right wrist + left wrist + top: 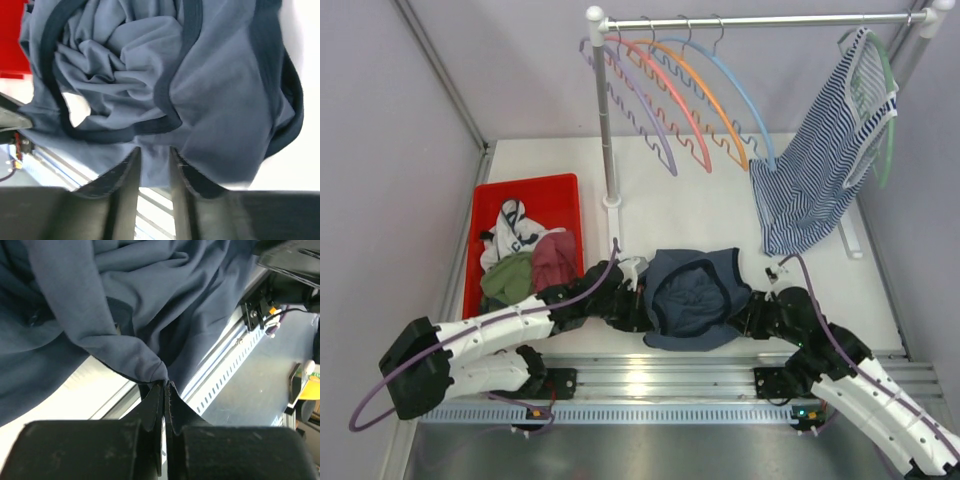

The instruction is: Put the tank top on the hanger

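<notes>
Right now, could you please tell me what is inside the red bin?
Crumpled garments lie in the red bin: a white printed one, a green one and a maroon one. Anything beneath them is covered.

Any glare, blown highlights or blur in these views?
Top external: sharp, glare on the rail. Left wrist: end effector fingers nearly black, bright patch lower left blown out. Right wrist: tank top blurred, white table washed out.

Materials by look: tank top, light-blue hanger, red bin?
tank top: soft thin knit, probably cotton jersey, matte. It bunches into fine folds, with darker trim bands at the openings.
light-blue hanger: likely moulded plastic, smooth with a slight sheen. It is a thin, even arch with a wavy underside.
red bin: rigid plastic, it seems, with uniform colour and straight thin walls.
</notes>
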Available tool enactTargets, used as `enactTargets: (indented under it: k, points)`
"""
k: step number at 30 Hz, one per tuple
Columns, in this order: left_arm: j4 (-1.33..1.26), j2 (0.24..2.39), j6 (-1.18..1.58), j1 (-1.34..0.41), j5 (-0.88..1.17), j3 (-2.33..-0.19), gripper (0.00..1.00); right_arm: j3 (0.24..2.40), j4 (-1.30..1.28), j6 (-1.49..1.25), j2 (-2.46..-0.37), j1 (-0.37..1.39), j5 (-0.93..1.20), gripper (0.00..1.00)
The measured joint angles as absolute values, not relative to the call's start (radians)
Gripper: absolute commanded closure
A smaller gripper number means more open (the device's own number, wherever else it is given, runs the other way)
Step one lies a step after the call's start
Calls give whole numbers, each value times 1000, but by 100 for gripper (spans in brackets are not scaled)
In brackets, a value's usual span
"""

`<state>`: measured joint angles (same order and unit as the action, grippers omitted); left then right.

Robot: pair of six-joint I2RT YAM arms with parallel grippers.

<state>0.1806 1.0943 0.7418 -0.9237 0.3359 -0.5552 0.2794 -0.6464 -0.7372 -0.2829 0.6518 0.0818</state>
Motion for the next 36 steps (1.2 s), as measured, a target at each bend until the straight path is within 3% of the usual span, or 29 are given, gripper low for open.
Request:
enactTargets:
  k: [4,6,9,10,14,25,36]
  points:
    - [178,1094,771,-931,287,-548,96,294,-685,-742,-258,652,80,48]
    - [183,1090,781,-931,254,-548,84,323,-726,-737,-260,652,75,46]
    - [192,1074,791,-931,216,-548,76,396,-751,-733,-271,652,70,43]
    - [196,1068,792,-931,207,-548,66,428,-754,-730,-279,652,66,41]
    - [226,1062,801,-931,174,-562,55,579,-759,-708,-343,652,37,41]
    - [344,1004,783,-931,131,-678,50,1131,-812,-521,-669,652,-109,41]
    - [438,950,734,-931,130,-803,50,1900,-855,-170,-1173,590,-194,39]
